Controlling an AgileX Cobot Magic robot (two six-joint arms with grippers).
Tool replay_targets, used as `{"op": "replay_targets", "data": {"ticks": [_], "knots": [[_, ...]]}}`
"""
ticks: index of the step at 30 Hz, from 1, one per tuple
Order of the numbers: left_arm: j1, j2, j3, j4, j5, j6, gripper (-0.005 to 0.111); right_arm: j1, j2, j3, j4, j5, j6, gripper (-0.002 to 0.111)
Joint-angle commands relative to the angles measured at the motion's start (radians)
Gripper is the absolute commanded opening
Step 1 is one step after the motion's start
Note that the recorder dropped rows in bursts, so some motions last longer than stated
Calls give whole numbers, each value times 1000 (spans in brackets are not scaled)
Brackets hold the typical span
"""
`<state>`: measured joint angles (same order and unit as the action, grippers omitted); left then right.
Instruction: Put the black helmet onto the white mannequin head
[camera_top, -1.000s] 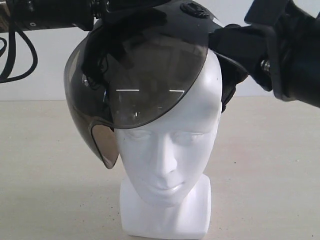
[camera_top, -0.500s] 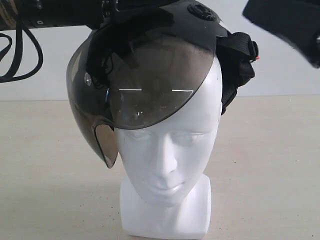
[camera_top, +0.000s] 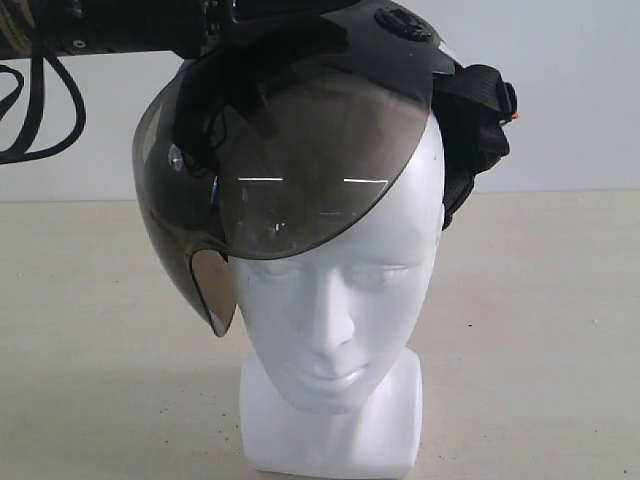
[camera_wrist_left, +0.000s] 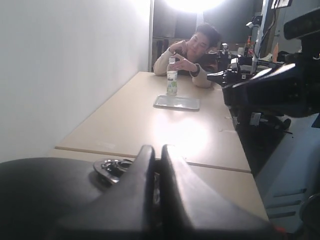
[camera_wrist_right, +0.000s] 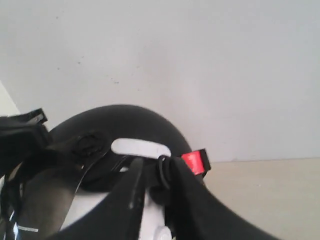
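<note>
The black helmet (camera_top: 300, 150) is on the white mannequin head (camera_top: 335, 300) but cocked. The head's crown is inside the shell, and the visor droops past the cheek on the left-arm side. The left claw (camera_wrist_left: 157, 150) is clamped on the helmet top, right above the head. The right claw (camera_wrist_right: 156, 167) has drawn away from the helmet, off to the right. I'd guess leveling is next.

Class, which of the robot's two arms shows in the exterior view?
The left arm, which comes in from the top left and ends at the helmet. The other arm is nowhere in that view.
</note>
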<state>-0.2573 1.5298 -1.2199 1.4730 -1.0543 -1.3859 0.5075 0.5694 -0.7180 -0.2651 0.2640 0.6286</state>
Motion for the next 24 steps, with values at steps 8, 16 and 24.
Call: {"op": "replay_targets", "data": {"ticks": [8,16,24], "knots": [[-32,29,31,165,4,-57,4,-69,272,-219,192,263,142,54],[-32,29,31,169,5,-57,4,-69,396,-296,399,273,87,54],[-32,29,31,176,9,-57,4,-69,407,-296,592,235,93,54]]}}
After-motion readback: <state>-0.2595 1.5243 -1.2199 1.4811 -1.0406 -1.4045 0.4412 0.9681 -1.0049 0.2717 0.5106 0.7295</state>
